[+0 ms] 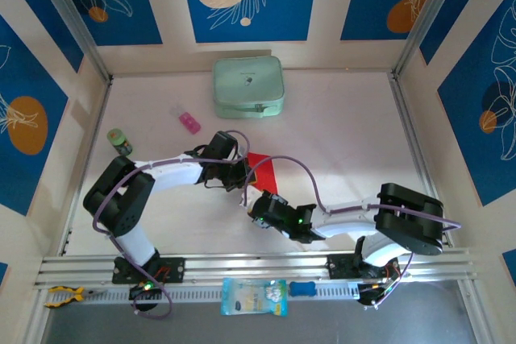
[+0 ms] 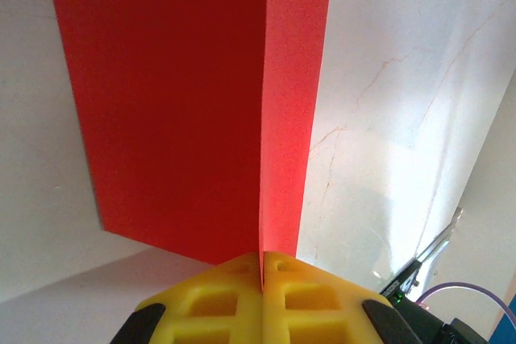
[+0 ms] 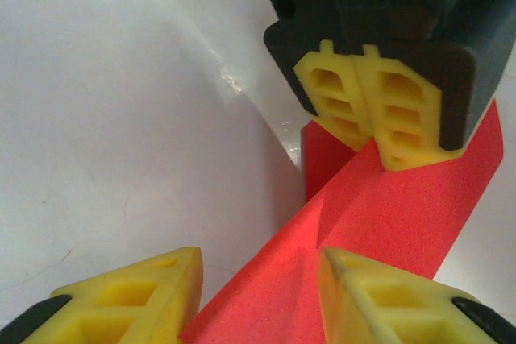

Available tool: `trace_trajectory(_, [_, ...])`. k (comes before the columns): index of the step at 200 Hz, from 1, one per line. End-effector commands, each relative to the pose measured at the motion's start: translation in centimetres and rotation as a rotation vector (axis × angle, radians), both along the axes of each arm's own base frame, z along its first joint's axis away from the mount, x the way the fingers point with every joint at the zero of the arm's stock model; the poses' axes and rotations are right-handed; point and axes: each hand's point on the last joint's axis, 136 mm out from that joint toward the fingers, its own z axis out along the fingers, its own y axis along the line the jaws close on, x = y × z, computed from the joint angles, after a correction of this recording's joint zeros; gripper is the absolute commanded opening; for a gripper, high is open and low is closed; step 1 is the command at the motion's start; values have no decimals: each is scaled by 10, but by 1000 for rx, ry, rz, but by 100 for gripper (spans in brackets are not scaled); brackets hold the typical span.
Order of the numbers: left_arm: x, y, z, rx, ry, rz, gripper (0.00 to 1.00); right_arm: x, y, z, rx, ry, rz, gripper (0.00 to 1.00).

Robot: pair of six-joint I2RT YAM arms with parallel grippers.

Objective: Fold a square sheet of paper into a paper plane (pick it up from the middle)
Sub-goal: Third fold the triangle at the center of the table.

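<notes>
The left pincer [image 2: 262,270] is clenched on the thin bright red square sheet of paper [image 2: 177,102], with its two yellow fingers [image 2: 218,300] pressed together on the fold line; the right pincer [image 3: 258,300] is released, its yellow jaws standing apart on both sides of the red band, and I cannot tell if one of them touches it; the sheet is folded along a centre crease into two layers; it is between the two pincers, over the middle of the white counter [image 1: 347,134], and it seems lifted off the surface; I judge the paper very light, thin and easy to bend, so it will sag or twist where nothing supports it, and a hard squeeze will mark it; a good place to take hold is on the crease, where the layers are stiffest, at the end away from the left pincer; the long axis follows the crease, from the left pincer straight to the right one; a sharp nose is not yet formed
</notes>
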Motion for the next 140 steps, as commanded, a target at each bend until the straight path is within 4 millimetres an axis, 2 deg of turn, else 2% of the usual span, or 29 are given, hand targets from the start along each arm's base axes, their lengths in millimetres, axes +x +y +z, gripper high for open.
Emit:
trace_trajectory(1, [0, 3, 4, -18, 3, 7, 3, 2, 1, 12, 43, -21, -25, 38])
trace_trajectory(57, [-1, 3, 6, -20, 0, 7, 3, -1, -2, 13, 47, -14, -23, 25])
trace_trajectory(140, [0, 3, 7, -21, -3, 9, 3, -1, -7, 10, 24, -7, -33, 21])
